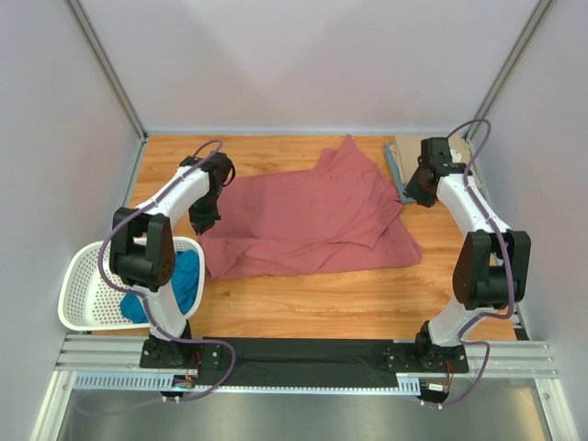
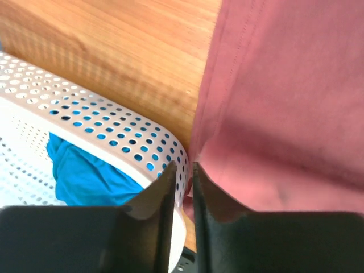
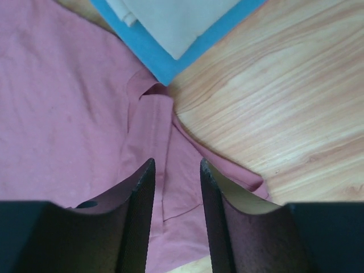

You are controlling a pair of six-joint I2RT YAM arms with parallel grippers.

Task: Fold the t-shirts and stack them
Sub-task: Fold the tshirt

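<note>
A large dusty rose-red t-shirt (image 1: pixel 312 216) lies partly folded across the middle of the wooden table. My left gripper (image 1: pixel 204 220) hangs at its left edge, jaws a narrow slit apart with nothing between them (image 2: pixel 183 166); the shirt's hem (image 2: pixel 284 102) runs just right of the fingers. At the shirt's right edge is my right gripper (image 1: pixel 418 193), open above a sleeve (image 3: pixel 176 162), with cloth (image 3: pixel 68 91) beneath and no grip on it. A teal blue t-shirt (image 1: pixel 188 276) lies bunched in the basket (image 2: pixel 79 173).
The white perforated basket (image 1: pixel 69 294) stands at the near left, its rim (image 2: pixel 85 122) just under my left fingers. A folded tan cloth (image 3: pixel 170 20) on a folded blue one (image 3: pixel 187 54) lies at the back right (image 1: pixel 404 165). Walls close in three sides.
</note>
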